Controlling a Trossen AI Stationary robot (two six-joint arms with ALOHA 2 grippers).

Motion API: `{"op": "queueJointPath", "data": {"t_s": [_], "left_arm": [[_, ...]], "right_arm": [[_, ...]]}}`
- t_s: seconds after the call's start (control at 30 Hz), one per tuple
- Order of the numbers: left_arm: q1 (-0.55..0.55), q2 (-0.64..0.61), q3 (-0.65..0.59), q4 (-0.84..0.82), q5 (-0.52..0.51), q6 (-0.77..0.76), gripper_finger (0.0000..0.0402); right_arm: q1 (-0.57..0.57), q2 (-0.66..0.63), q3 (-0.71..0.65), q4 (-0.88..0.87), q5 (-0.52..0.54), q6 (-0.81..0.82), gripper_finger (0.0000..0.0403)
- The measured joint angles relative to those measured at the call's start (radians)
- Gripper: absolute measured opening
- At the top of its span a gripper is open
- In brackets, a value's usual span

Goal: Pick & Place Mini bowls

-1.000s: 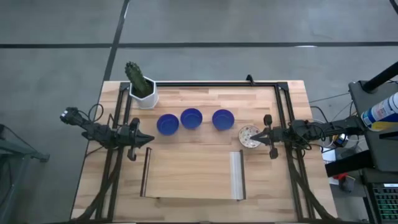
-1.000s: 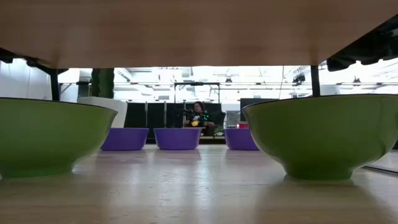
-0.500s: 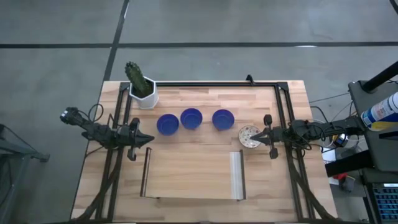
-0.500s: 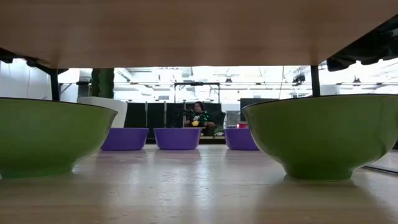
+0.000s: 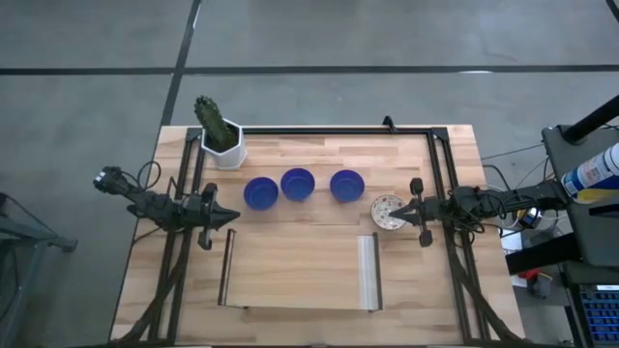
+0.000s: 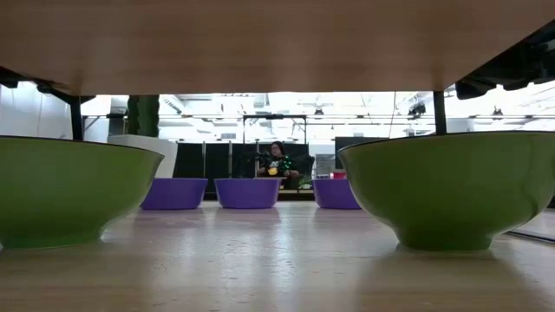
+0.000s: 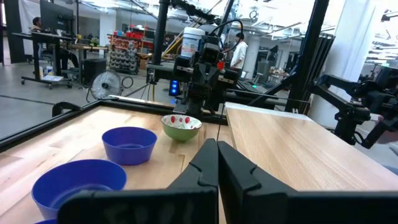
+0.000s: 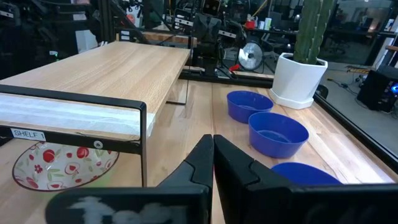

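3 blue bowls (image 5: 297, 184) in row, both tools (image 5: 229, 217) closed

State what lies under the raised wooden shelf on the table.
Under the shelf the low view shows two green-sided bowls; from above, the board hides them. One looks empty in the right wrist view; what the other holds cannot be seen.

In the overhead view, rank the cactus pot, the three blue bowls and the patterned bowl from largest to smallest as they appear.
1. Cactus pot, largest with its plant.
2. Three blue bowls: they look alike, so no ranking among them.
3. Patterned bowl: about the same as the blue ones, perhaps slightly smaller; too close to call.
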Motion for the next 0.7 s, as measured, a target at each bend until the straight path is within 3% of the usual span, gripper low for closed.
{"op": "queueJointPath", "data": {"t_s": [0.5,0.7], "left_arm": [[0.000,0.000,0.000,0.000,0.000,0.000,0.0000],[0.000,0.000,-0.002,0.022,0.000,0.012,0.0000]], "right_arm": [[0.000,0.000,0.000,0.001,0.000,0.001,0.0008],[0.000,0.000,0.000,0.025,0.000,0.182,0.0008]]}}
